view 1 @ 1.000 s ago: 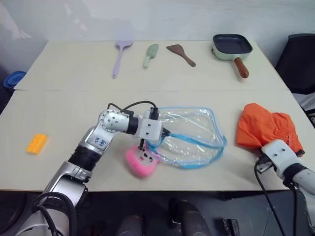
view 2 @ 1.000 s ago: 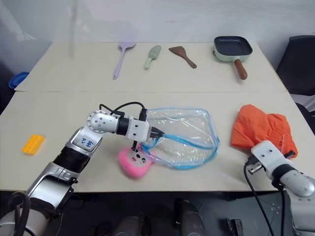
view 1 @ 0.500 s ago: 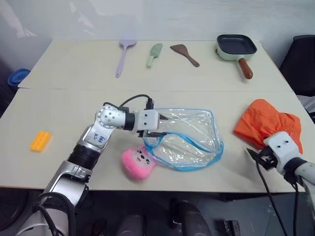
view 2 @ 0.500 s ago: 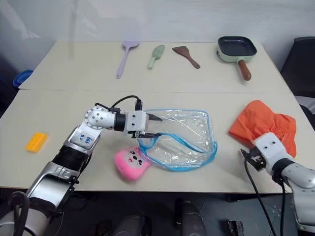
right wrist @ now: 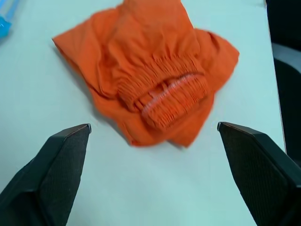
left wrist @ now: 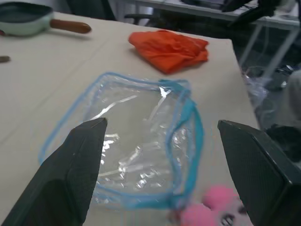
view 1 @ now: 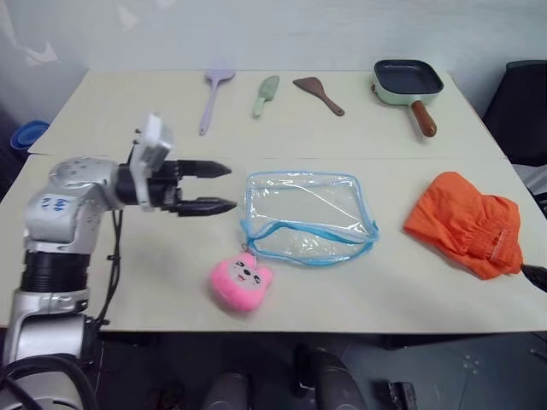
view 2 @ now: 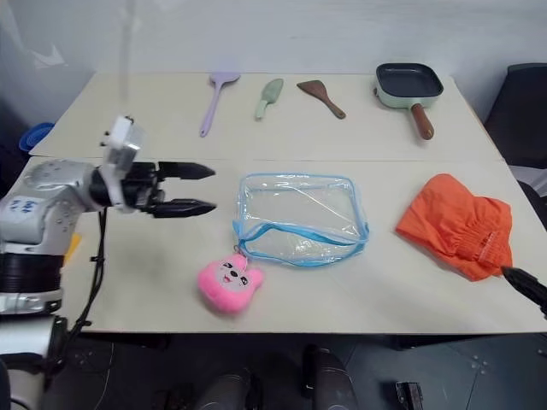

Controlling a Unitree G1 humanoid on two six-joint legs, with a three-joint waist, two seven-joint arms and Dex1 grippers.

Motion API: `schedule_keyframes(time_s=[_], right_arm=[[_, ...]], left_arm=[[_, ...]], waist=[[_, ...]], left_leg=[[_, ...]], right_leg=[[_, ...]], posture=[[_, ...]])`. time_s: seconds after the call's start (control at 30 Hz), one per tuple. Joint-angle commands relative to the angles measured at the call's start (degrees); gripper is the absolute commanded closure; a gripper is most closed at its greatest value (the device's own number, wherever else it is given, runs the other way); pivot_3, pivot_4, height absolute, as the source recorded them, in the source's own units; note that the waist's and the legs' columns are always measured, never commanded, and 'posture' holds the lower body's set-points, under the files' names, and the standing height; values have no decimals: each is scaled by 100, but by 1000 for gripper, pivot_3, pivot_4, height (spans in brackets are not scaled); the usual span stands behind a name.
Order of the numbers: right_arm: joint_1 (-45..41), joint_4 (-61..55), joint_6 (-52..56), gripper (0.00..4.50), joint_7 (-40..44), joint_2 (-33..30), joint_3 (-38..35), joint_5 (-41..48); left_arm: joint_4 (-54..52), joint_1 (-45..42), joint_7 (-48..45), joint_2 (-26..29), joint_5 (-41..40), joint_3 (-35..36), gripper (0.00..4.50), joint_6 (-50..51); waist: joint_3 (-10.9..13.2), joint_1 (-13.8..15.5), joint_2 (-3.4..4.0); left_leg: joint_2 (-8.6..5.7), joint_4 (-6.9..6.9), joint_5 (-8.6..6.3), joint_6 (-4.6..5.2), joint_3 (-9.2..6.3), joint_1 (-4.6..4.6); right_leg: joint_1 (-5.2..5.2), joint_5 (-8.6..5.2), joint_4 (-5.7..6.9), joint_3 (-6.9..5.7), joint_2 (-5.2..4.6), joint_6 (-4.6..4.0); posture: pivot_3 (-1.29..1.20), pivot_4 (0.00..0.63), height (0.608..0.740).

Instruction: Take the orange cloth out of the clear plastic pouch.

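The orange cloth (view 1: 466, 224) lies crumpled on the table at the right, outside the clear plastic pouch (view 1: 308, 218). Its gathered hem faces up (right wrist: 164, 92). The pouch lies flat and empty mid-table, with blue trim and the pink plush charm (view 1: 241, 280) at its near left corner. My left gripper (view 1: 229, 187) hovers left of the pouch, pointing at it, open and holding nothing (left wrist: 162, 121). My right gripper (right wrist: 153, 125) is open, drawn back from the cloth near the table's front right edge, and one fingertip (view 2: 526, 286) shows there.
Along the far side of the table lie a purple spatula (view 1: 212, 98), a green spatula (view 1: 263, 94), a brown spatula (view 1: 314, 92) and a small pan (view 1: 408, 81). A dark chair (view 1: 521, 107) stands off the right edge. A blue object (view 1: 26, 135) sits off the left edge.
My left gripper opened, let go of the pouch and pulled back left and up. My right gripper opened, released the cloth and withdrew toward me. The pouch settled flat.
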Motion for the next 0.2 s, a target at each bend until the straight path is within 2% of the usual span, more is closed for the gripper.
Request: schedule_keyframes(time_s=[0.03,0.2], right_arm=[[358,198,-132,0,397,-134,-508,72],[453,508,-301,0,413,-219,-609,7]], left_arm=[[165,149,-543,545,233,53,515,-420],[1025,85,-865,829,617,-8,515,-1093]], waist=[[2,14,-3],[2,6,-4]], left_leg=[[1,-1,-1,-3,0,1],[0,-1,-2,-2,4,1]], right_leg=[[0,0,-1,0,3,0],[1,0,-6,5,5,0]], posture=[[0,150,740],[0,150,740]])
